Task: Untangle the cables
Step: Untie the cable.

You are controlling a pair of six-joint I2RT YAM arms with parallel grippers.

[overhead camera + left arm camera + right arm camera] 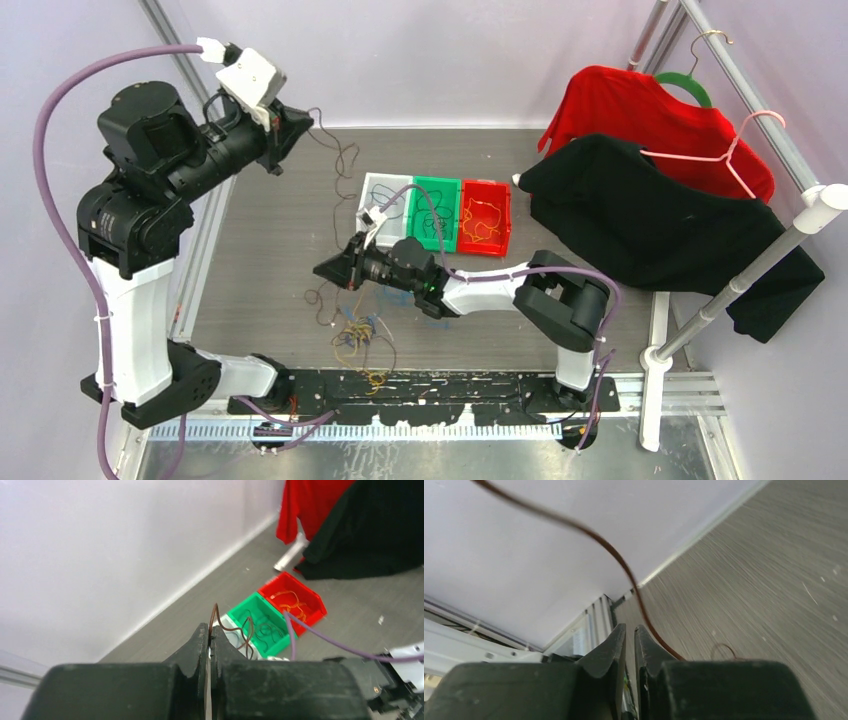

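Left tool (209,632), raised above bench's (270,230) far-left corner, clamped on brown cable (594,535). Strand trailed down toward knot of cables (358,338) by near edge. Right tool (630,630), low over mid-bench, fingers (651,647) almost together, strand passing outside them, no grip visible. Step, by appearances: drawing one strand free. Next move likely needs pinch lower on strand, then steady pull away from knot.
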